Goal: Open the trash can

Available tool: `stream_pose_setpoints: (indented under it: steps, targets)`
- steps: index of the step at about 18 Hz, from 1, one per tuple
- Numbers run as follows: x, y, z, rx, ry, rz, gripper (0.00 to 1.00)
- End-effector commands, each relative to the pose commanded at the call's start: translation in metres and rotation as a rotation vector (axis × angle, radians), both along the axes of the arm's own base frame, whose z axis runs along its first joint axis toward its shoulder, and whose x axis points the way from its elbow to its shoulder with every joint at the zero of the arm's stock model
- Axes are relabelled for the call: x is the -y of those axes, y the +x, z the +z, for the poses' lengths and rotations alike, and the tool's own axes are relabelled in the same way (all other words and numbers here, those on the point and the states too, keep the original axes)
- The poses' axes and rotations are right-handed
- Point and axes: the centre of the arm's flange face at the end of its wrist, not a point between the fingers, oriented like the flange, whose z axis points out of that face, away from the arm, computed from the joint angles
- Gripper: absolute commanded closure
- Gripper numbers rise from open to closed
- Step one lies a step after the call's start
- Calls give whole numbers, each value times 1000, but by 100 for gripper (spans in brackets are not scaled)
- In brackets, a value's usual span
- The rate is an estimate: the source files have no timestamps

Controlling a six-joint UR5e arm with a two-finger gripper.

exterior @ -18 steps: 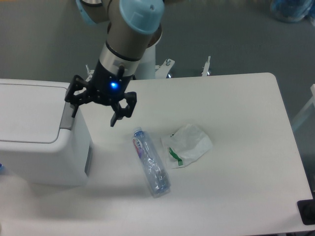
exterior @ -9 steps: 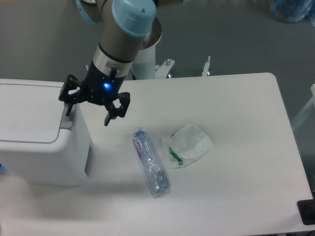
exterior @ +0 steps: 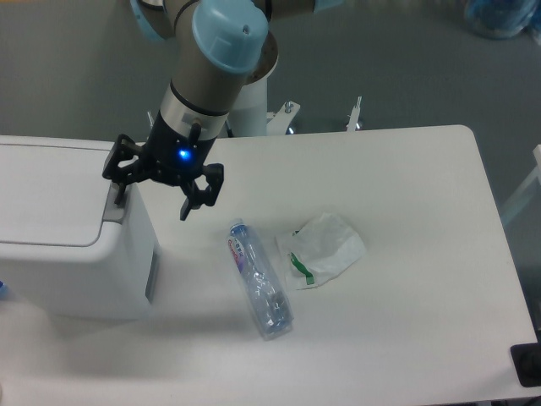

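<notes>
The trash can is a large white boxy bin at the left of the table, its flat lid shut. A grey push tab sits at the lid's right edge. My gripper hangs open above the bin's right edge, its left finger just over the tab and its right finger out over the table beside the bin. It holds nothing.
A clear plastic bottle lies on the white table right of the bin. A crumpled white bag with green print lies beside the bottle. A black object sits at the table's front right corner.
The gripper has moved left from a second ago, bringing its left finger over the grey tab; in the last half second it has hardly moved. The lid stays shut.
</notes>
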Motion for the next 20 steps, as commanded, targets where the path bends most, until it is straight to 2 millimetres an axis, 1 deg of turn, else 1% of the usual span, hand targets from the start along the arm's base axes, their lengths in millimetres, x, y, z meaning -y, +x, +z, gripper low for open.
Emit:
stream_pose_setpoints:
  steps: [4,7,8,10,12,13,14,15,17,19,20]
  targets:
    - [-1,0,-1,-5,3,0,0]
    - [-2,-1,2,-7,8,1,0]
    - [-3,-2,5,-11,13,2,0]
    - [-5,-6,20,-29,37,5,0]
    - [-3,-16,37,-55,62,18,0]
    - [-1,-25,44,-68,73,27,0]
    - [2,-36,47,-75,78,39,0]
    - [5,-54,48,-83,80,63,0]
    - [15,-80,49,-117,103,96,0]
    - [33,-110,49,-141,112,147,0]
    - [46,-127,46,-157,101,170,0]
